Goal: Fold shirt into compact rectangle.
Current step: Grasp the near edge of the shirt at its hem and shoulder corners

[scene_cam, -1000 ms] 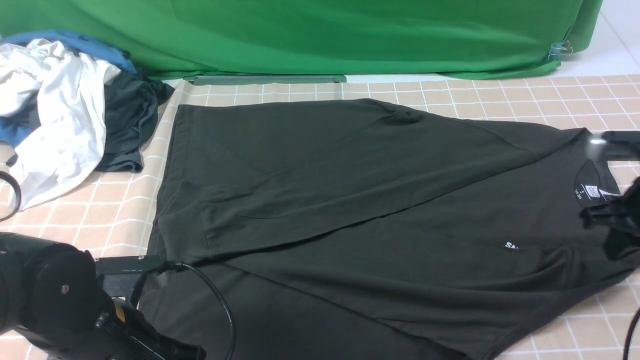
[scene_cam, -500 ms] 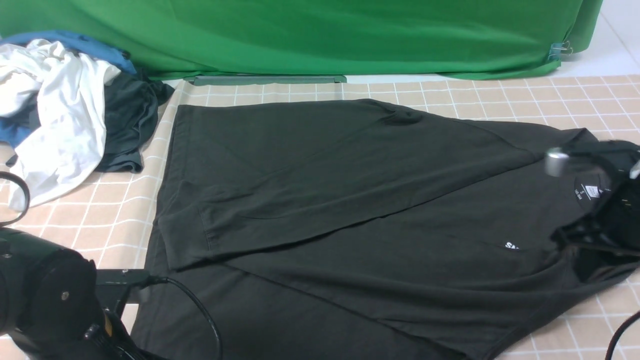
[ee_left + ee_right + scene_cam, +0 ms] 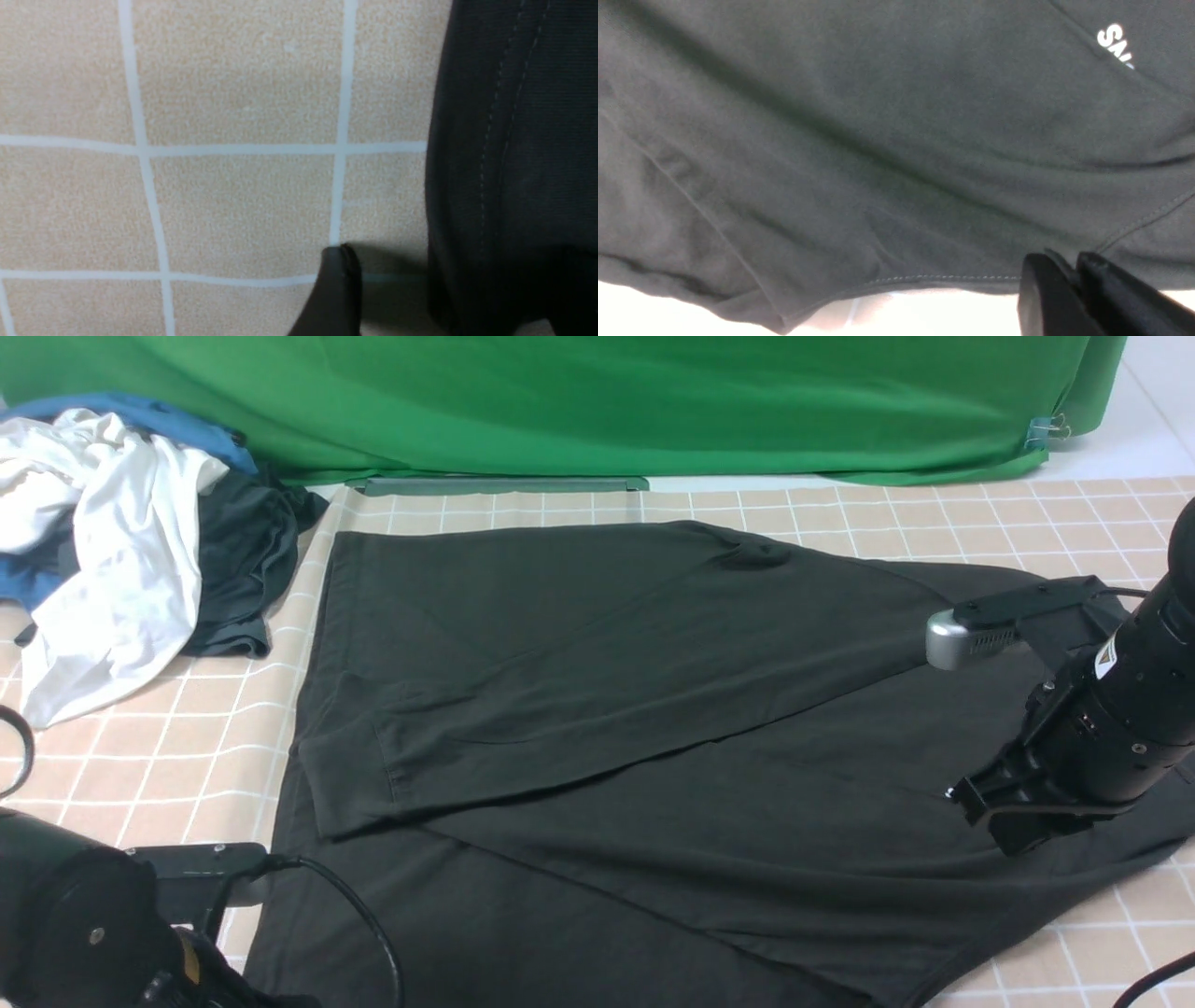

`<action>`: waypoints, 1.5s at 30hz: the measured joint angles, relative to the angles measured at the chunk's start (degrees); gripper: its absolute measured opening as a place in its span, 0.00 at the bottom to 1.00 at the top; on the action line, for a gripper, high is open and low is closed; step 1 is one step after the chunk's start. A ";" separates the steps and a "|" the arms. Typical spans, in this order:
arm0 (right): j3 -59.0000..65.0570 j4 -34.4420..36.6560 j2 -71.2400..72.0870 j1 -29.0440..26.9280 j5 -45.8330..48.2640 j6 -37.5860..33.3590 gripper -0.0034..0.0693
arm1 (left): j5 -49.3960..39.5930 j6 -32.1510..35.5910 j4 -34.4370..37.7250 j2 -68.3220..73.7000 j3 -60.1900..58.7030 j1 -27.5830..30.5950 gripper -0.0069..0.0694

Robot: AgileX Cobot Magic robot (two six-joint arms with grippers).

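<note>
The black shirt (image 3: pixel 607 709) lies spread over the checked table, one sleeve folded across its body. My right gripper (image 3: pixel 1069 268) is part open above a stitched edge of the shirt (image 3: pixel 859 154), with the white print (image 3: pixel 1113 44) showing nearby. In the front view the right arm (image 3: pixel 1102 709) hangs over the shirt's right end, hiding the neck label and print. My left gripper (image 3: pixel 444 280) is open, low at the shirt's near left hem (image 3: pixel 509 163). Only one of its fingers (image 3: pixel 338 289) shows, resting on the bare table beside the hem.
A pile of white, blue and dark grey garments (image 3: pixel 121 532) sits at the back left. A green backdrop (image 3: pixel 597 401) closes the far side. The left arm (image 3: pixel 84 933) and its cable (image 3: pixel 373 915) fill the near left corner.
My right arm has swung in leftward over the shirt's collar end, covering the label and print. The left arm has sunk lower toward the near edge.
</note>
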State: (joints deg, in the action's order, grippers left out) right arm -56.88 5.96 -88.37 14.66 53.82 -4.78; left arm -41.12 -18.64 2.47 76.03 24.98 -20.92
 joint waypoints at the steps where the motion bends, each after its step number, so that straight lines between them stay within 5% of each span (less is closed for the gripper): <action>1: 0.00 0.00 0.00 0.00 -0.11 0.00 0.22 | 0.00 1.04 0.69 0.00 0.00 0.00 0.70; 6: 0.00 -0.06 0.27 0.00 -0.07 0.00 0.23 | 0.43 5.33 3.57 0.07 0.87 0.00 0.23; 9: 0.00 -0.17 0.26 0.00 1.57 0.00 0.24 | -3.90 6.17 3.43 0.15 3.03 0.00 0.14; 15: 0.00 -0.46 0.26 0.00 6.69 0.29 0.29 | -12.56 4.51 -1.06 -5.57 7.58 -0.05 0.13; 23: 4.88 0.19 0.35 0.00 1.55 2.62 0.74 | -21.49 -2.49 -7.89 -17.07 7.91 -0.05 0.13; 27: 8.05 0.55 -0.09 0.81 -2.42 0.31 0.84 | -21.26 -2.49 -7.89 -18.20 7.91 -0.05 0.13; 40: 9.29 -3.27 -6.51 6.84 -6.34 -7.29 0.85 | -19.89 -2.49 -7.90 -18.27 7.91 -0.05 0.14; 44: 8.91 -4.83 -7.74 6.84 -6.41 -7.75 0.75 | -18.80 -2.49 -7.46 -18.34 7.91 -0.05 0.14; 45: 8.61 -5.96 -8.05 6.84 -6.41 -8.04 0.59 | -17.36 -2.49 -6.62 -18.39 7.91 -0.05 0.14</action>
State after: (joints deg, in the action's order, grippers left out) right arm -48.27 0.00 -96.41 21.49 47.40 -12.82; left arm -58.48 -21.13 -4.15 57.65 32.89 -20.96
